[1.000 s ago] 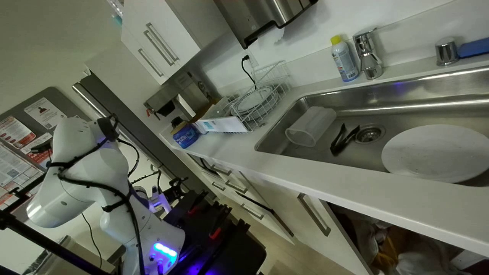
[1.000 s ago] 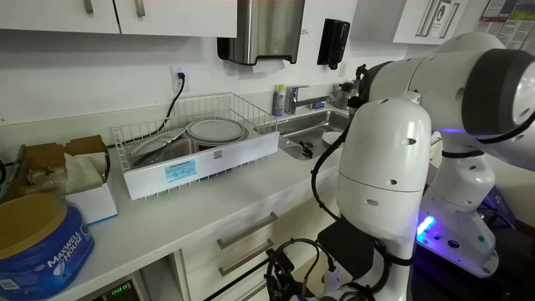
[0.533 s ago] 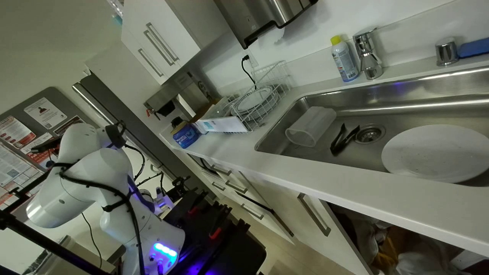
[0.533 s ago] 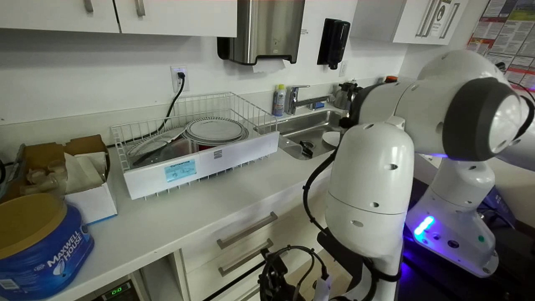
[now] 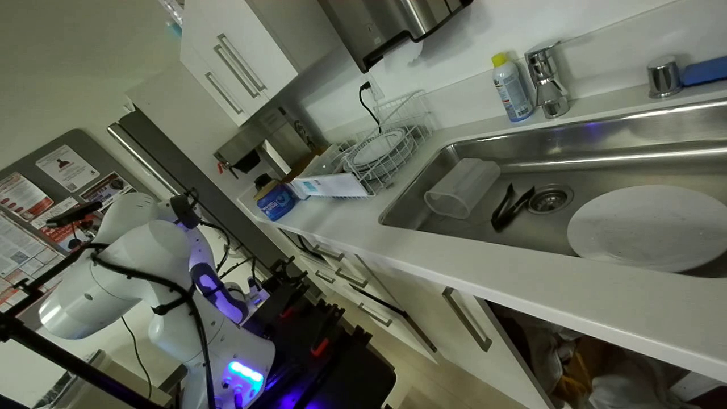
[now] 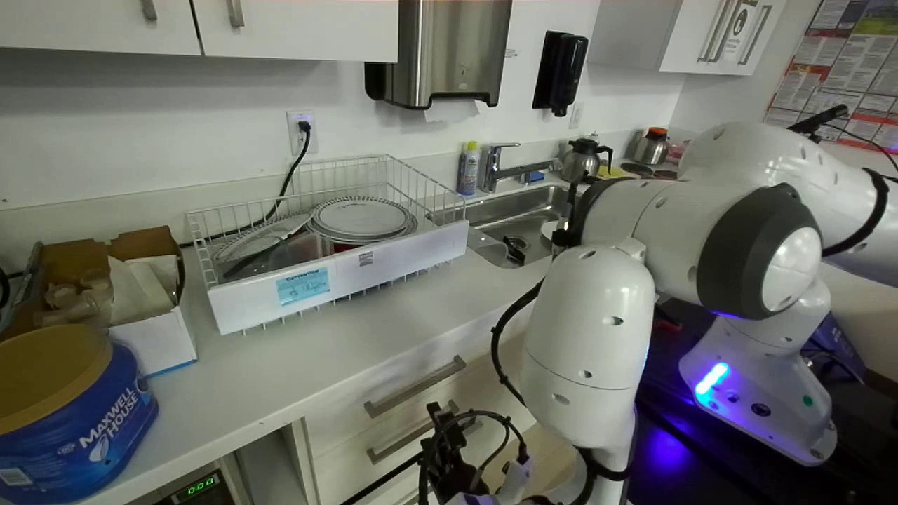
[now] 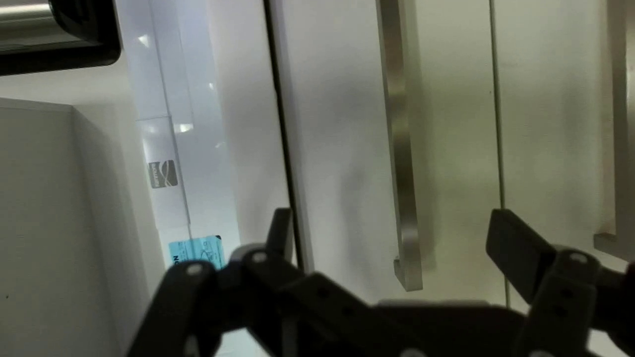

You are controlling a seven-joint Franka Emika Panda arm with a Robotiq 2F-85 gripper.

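Note:
In the wrist view my gripper [image 7: 391,223] stands open, its dark fingers [image 7: 518,248] wide apart. Between them, farther off, is a metal drawer handle [image 7: 403,168] on a pale drawer front; nothing is held and no touch shows. Another drawer handle [image 7: 624,148] lies by the right edge of that view. An exterior view shows the upper drawer handle [image 6: 415,387] and the lower handle [image 6: 393,449], the latter partly behind black gear at the arm's end. My fingers cannot be made out in either exterior view.
A white dish rack [image 6: 252,308] with plates stands on the counter [image 6: 316,372] above the drawers. Beside it are a cardboard box [image 6: 151,344] and a blue coffee can [image 6: 77,428]. The sink [image 5: 568,159] holds a clear tub [image 5: 463,187], black tongs [image 5: 508,210] and a white plate [image 5: 647,227].
The arm has come down, its end shifting toward the drawers: leftward in an exterior view where the kettles now show behind it. Rack, can and sink things have stayed put.

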